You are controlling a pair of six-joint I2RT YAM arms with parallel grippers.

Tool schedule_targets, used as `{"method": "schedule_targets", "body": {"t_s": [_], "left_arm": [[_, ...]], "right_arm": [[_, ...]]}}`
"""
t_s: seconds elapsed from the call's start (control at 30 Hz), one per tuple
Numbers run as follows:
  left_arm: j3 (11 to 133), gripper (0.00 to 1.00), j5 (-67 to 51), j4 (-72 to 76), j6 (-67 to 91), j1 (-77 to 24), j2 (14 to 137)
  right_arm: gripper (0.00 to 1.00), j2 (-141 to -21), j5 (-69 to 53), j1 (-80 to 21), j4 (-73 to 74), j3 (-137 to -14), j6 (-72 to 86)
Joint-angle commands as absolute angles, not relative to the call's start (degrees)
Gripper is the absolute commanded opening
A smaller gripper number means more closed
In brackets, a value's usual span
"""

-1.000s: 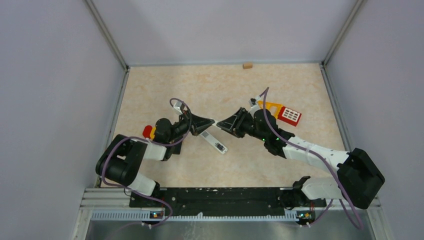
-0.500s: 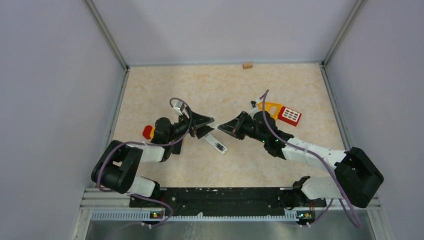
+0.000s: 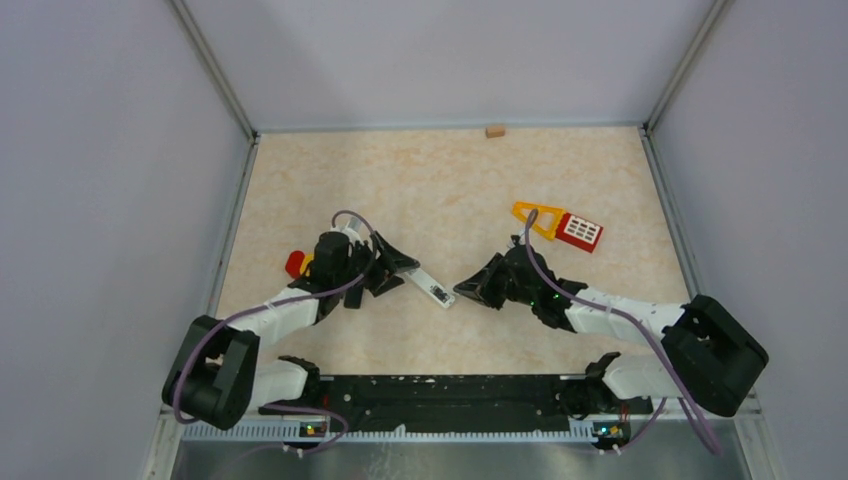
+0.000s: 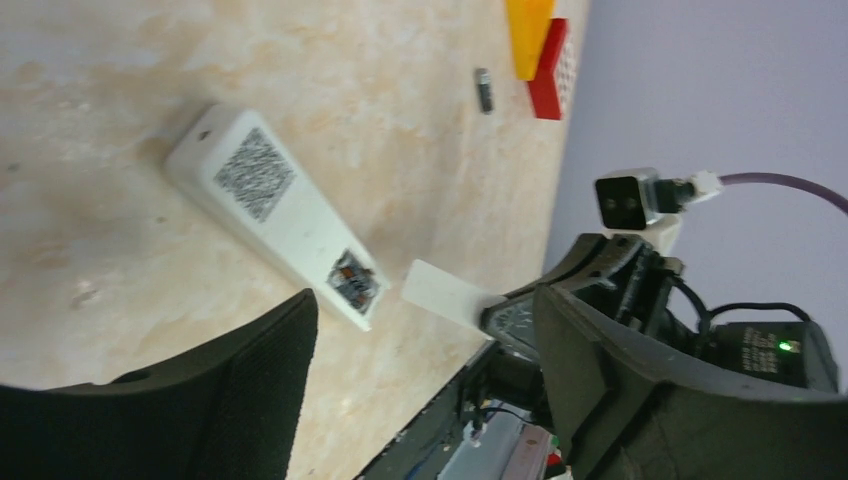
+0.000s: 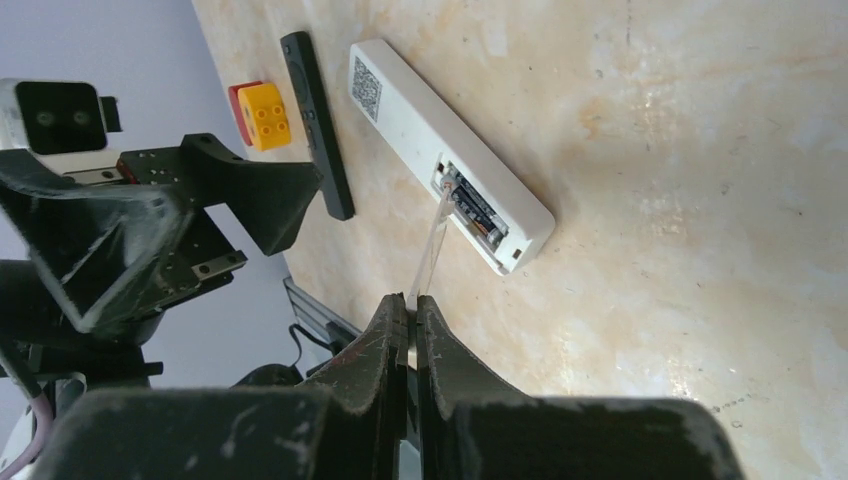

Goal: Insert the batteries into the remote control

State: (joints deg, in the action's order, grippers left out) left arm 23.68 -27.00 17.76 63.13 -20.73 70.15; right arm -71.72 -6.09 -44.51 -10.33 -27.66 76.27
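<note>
The long white plastic remote control (image 5: pixel 400 110) lies face down on the beige marbled tabletop (image 3: pixel 450 180), with a printed code label on its back and its battery bay open near one end. Dark grey cylindrical batteries (image 5: pixel 470 210) sit inside that bay. The right gripper (image 5: pixel 410 305) has its jaws pressed together on a thin flat white cover piece (image 5: pixel 430 245), seen edge-on from the right wrist. The piece's far tip reaches the rim of the open bay, though it is not possible to tell whether it touches. The left gripper (image 4: pixel 425 325) has its jaws spread wide with nothing held, close beside the remote on the side away from the right gripper. A loose dark battery (image 4: pixel 484 90) lies well apart on the tabletop, just beside a yellow and red toy piece (image 3: pixel 560 225). A slim black remote (image 5: pixel 318 120) lies near the white one, with a red and yellow studded block (image 5: pixel 260 113) just beside it. A small tan cube (image 3: pixel 494 130) sits at the back edge.
</note>
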Motion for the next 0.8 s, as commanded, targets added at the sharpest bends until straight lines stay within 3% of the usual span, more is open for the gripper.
{"method": "schedule_targets", "body": {"t_s": [0.0, 0.4, 0.77], "left_arm": [[24.73, 0.72, -26.82, 14.02, 59.11, -20.82, 71.63], [23.97, 0.57, -27.73, 17.13, 59.41, -20.8, 76.42], [23.39, 0.54, -28.48, 17.74, 59.24, -20.83, 77.06]], "right_arm": [[0.0, -73.18, -5.99, -46.03, -18.02, -28.18, 78.0], [0.0, -79.61, -4.75, -47.98, -23.95, -29.75, 81.28], [0.0, -81.61, -3.79, -48.22, -26.59, -29.89, 82.12]]}}
